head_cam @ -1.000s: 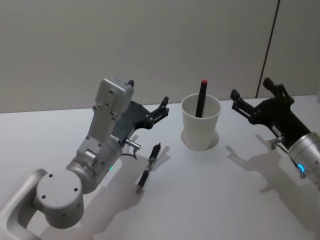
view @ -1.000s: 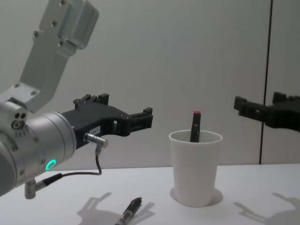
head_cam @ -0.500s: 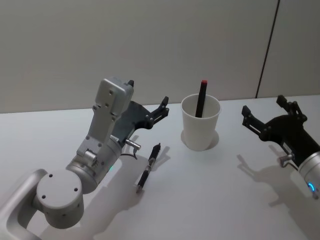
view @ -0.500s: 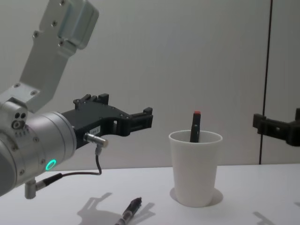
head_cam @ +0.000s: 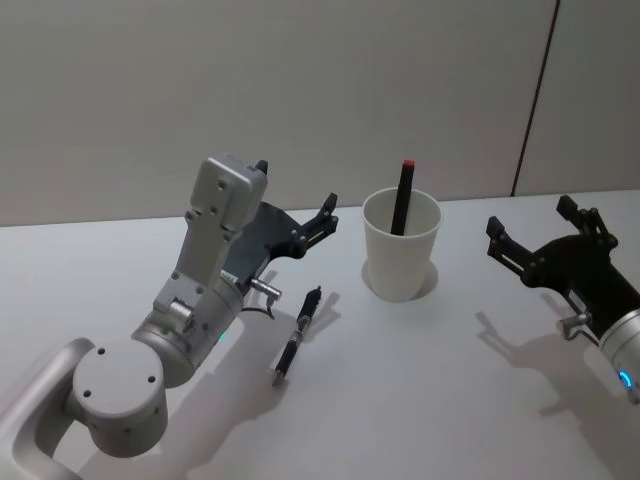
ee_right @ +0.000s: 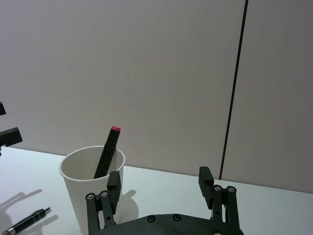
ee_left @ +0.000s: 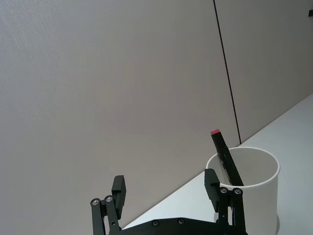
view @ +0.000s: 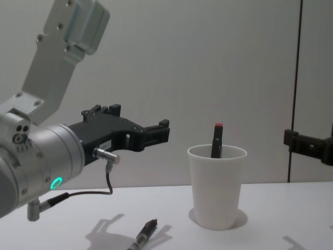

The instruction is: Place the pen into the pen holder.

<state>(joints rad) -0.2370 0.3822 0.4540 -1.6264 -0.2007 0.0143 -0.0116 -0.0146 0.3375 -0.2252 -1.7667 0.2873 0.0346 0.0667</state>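
My right gripper (head_cam: 530, 220) hangs above the table at the 3 o'clock side of the pen holder (head_cam: 400, 265), well apart from it, fingers spread wide and gripping nothing. The red-capped pen (head_cam: 403, 197) stands inside the holder at a slight lean, its cap above the rim. My left gripper (ee_left: 165, 182) hovers at the holder's 9 o'clock, fingers spread too and empty. A loose pen (head_cam: 298, 335) lies flat on the white table (head_cam: 420, 400) at the holder's 8 o'clock, apart from it.
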